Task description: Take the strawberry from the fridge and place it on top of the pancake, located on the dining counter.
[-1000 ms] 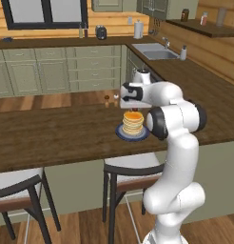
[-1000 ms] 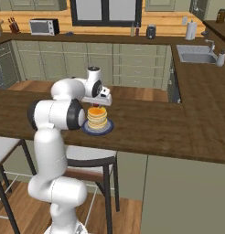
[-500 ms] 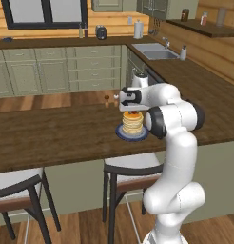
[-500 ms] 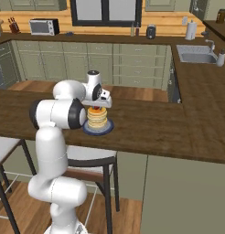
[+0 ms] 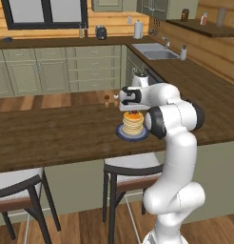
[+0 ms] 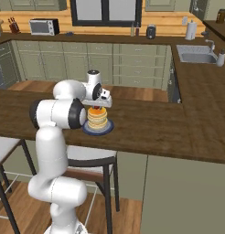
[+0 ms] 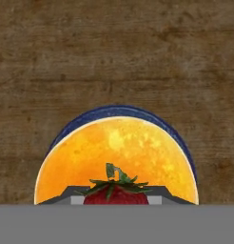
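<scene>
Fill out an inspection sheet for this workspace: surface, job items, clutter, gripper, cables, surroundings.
Surface: dining counter, dark brown wood, bare around the plate.
Job items: pancake stacked on a dark blue plate; strawberry held right above the stack, green leaves up.
Clutter: two small shakers at the counter's far edge.
Gripper: gripper shut on the strawberry, directly over the pancake; contact with the stack cannot be told.
Cables: nothing seen.
Surroundings: stools below the counter; green cabinets, sink, microwave and window behind.
</scene>
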You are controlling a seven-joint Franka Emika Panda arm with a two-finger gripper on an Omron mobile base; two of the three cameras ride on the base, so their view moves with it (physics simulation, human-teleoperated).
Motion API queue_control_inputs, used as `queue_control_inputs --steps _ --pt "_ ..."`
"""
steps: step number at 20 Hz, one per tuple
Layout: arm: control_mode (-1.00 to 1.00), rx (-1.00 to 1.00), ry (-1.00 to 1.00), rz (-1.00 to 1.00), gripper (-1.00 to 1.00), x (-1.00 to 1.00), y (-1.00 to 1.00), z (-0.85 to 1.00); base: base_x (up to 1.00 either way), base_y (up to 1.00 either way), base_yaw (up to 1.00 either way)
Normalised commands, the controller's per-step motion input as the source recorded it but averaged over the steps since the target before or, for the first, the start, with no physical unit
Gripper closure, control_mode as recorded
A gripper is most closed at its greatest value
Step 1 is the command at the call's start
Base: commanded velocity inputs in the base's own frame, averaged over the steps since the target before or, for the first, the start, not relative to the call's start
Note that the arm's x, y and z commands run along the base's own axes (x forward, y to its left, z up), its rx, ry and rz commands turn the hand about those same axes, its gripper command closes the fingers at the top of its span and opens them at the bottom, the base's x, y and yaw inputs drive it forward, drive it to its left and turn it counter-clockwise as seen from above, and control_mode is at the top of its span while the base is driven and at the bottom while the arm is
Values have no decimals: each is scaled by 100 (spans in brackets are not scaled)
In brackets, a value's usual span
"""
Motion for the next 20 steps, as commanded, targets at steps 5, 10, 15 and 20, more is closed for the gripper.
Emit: queue_control_inputs --steps 5,10,15,20 --pt "-100 0 1 2 100 0 0 -13 0 0 0" --pt "-100 0 2 1 100 0 0 -1 0 0 0" --pt "-100 0 1 1 -100 -2 0 0 0 0 0" --pt "-100 0 0 0 -100 0 0 7 0 0 0"
